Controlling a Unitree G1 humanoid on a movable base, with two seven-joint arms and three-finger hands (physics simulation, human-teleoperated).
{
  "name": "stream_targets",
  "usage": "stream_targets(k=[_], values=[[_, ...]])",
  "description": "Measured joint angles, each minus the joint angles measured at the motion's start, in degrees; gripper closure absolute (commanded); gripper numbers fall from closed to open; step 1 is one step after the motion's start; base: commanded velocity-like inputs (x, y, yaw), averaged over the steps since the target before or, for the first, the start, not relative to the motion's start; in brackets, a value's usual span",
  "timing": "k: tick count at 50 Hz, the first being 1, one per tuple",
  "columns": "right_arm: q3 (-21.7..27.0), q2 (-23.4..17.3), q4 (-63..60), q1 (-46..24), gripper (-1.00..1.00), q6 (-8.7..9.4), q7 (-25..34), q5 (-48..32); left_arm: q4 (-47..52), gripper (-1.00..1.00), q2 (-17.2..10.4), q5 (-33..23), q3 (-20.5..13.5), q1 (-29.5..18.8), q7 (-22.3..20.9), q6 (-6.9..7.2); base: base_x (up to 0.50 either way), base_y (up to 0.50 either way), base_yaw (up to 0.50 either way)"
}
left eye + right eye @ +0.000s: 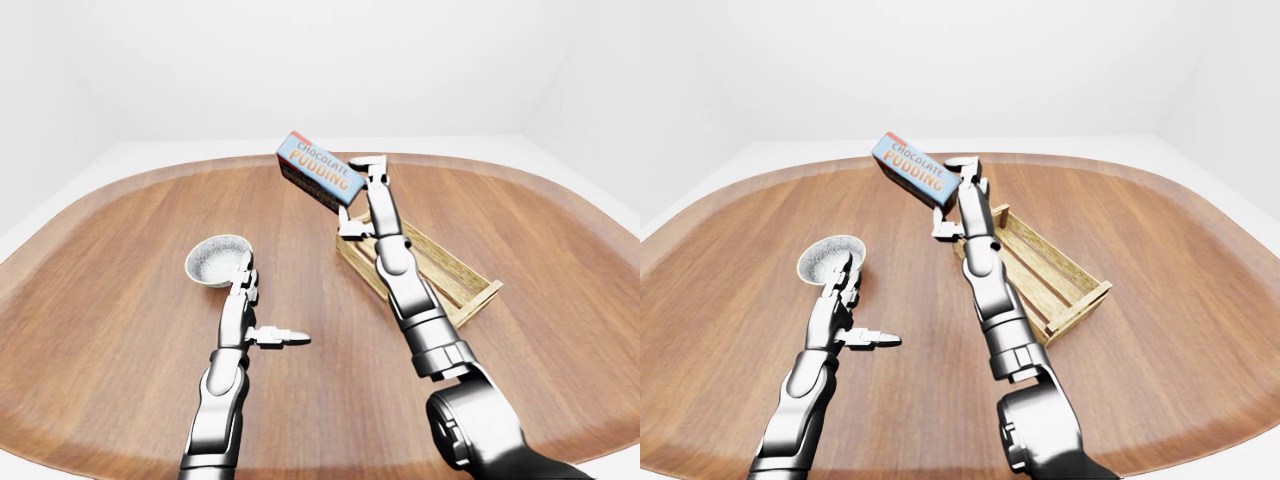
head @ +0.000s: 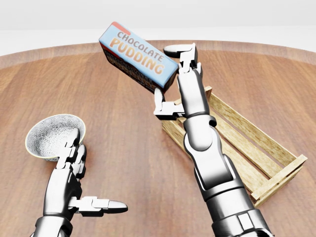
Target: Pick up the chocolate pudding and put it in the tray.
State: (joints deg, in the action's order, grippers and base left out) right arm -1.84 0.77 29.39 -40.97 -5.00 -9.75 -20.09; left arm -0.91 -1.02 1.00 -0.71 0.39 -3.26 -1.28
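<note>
A light-blue box labelled chocolate pudding (image 2: 137, 55) hangs tilted in the air, above the table and just off the upper-left end of the wooden slatted tray (image 2: 273, 177). My right hand (image 2: 165, 74) is shut on the box's right end, with one finger over the top and the thumb beneath. The tray lies slantwise at the right of the head view, with nothing in it. At the lower left, my left hand (image 2: 91, 177) is open and holds nothing, its fingers pointing up toward the bowl.
A white speckled bowl (image 2: 52, 134) sits on the round wooden table (image 2: 123, 148) at the left, just above my left hand. The table's curved rim runs across the top of the head view, with white floor and walls beyond.
</note>
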Motion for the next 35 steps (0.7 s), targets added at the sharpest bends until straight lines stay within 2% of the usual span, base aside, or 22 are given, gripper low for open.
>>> stream_targets(k=[22, 35], values=[[3.09, -3.79, 28.52, -14.71, 1.0, 0.01, -1.58, 3.51, -0.21, -1.0, -0.01, -0.01, 0.08, -0.06, -0.25, 0.04, 0.0, 0.0, 0.0], [3.92, -5.54, 34.84, -18.65, 1.0, 0.01, -1.39, 4.04, -0.28, -1.0, 0.0, 0.04, 0.06, -0.15, -0.29, 0.14, 0.0, 0.0, 0.0]])
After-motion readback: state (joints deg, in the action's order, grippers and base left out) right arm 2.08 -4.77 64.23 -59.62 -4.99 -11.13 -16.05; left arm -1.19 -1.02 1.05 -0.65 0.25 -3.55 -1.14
